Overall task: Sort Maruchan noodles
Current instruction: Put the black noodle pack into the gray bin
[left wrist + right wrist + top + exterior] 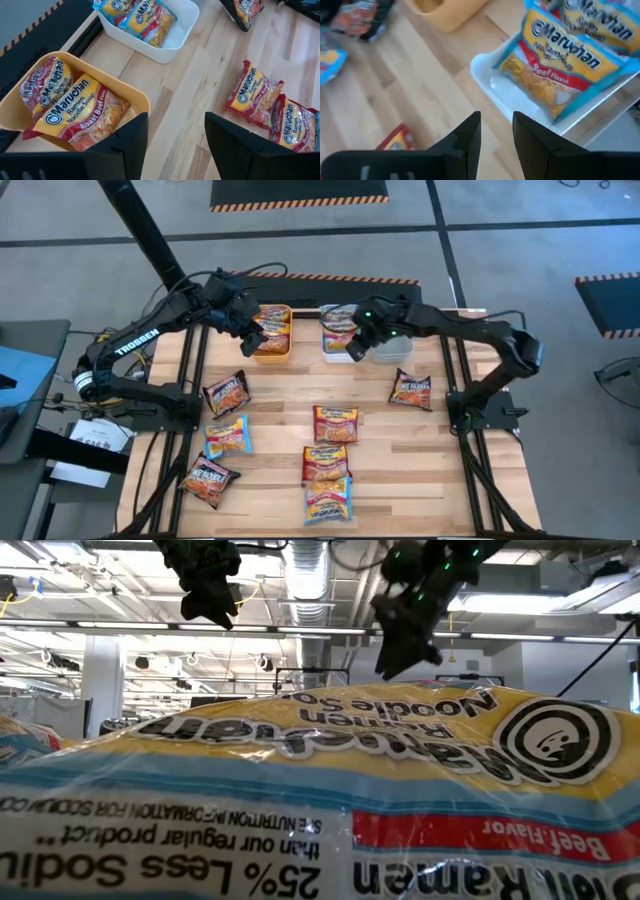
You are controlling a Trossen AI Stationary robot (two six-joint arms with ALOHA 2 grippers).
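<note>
The worktop (400, 470) carries seven loose noodles packets, four of them Maruchan, all lying out in front of the jaws and well apart from both, while the sorted ones sit in bins close under the arms. Just below the left gripper (252, 338), whose jaws stand spread with nothing between them, is the orange bin (142, 102) holding maroon roast-beef packets (75, 112); beyond it, and right under the right gripper (357, 345), is the white bin (485, 82) with blue-edged packets (555, 60) in it, one lying partly over the rim. The right jaws are parted a little and also empty. Both arms look to have finished a drop, so the step in hand is likely the next pick. The nearest loose piece to the left jaws is a black packet; a red packet (411, 389) lies near the right jaws. To do it well, descend straight over a packet's middle, jaws across its narrower span, and pinch the crinkly wrapper without sliding it. The overlapping pair of packets (327, 480) farther out deserves care: take the top one alone.
</note>
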